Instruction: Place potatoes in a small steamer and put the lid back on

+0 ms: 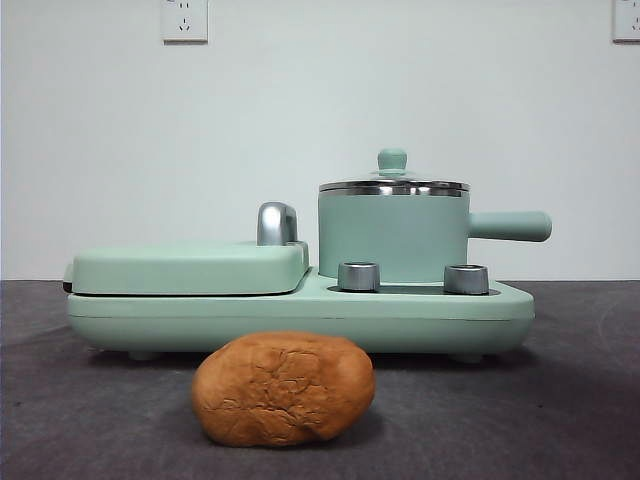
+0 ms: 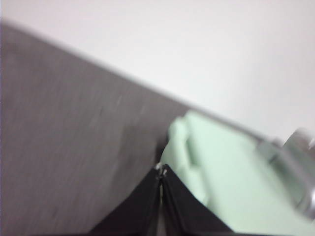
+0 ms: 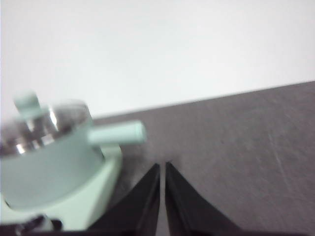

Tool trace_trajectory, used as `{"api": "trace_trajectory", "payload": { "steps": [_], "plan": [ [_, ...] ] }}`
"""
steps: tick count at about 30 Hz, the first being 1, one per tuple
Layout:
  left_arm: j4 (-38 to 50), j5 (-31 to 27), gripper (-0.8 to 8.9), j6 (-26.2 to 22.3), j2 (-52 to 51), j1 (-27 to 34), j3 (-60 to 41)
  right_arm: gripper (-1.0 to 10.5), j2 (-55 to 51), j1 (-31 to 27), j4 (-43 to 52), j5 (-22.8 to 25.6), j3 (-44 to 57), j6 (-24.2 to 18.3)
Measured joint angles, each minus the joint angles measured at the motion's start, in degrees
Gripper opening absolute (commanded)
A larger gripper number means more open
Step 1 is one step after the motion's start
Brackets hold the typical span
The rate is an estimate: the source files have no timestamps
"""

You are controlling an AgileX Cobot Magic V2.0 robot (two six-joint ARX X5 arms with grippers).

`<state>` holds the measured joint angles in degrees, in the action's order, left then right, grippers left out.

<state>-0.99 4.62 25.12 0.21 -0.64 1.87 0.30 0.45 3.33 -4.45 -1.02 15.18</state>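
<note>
Near the table's front edge lies the potato [image 1: 283, 389]; probably firm, rough; we should grasp its middle; left gripper [image 2: 161, 169] and right gripper [image 3: 163, 166] are closed, empty.

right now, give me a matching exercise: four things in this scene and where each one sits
Things:
1. potato
2. glass lid
3. small steamer pot
4. griddle cover

Places:
A. closed flat on the appliance, beside the pot
B. on the dark table in front of the appliance
C. on the pot's rim
D. on the appliance base, behind two steel knobs

Pairs: 1-B, 2-C, 3-D, 4-A
</note>
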Motion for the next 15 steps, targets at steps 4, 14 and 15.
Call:
{"api": "trace_trajectory", "payload": {
  "steps": [4, 14, 15],
  "plan": [
    [0.81, -0.42, 0.09, 0.0, 0.26, 0.0, 1.81, 0.2, 0.15, 0.0, -3.15, -0.11, -2.45, 5.01],
    [-9.46, 0.5, 0.09, -3.8, 10.67, 0.0, 19.58, 0.2, 8.76, 0.0, -15.15, -6.62, -18.78, 5.05],
    [-10.6, 2.01, 0.09, -5.25, 12.37, 0.0, 21.29, 0.2, 10.05, 0.0, -15.8, -7.82, -20.04, 4.17]
  ]
}}
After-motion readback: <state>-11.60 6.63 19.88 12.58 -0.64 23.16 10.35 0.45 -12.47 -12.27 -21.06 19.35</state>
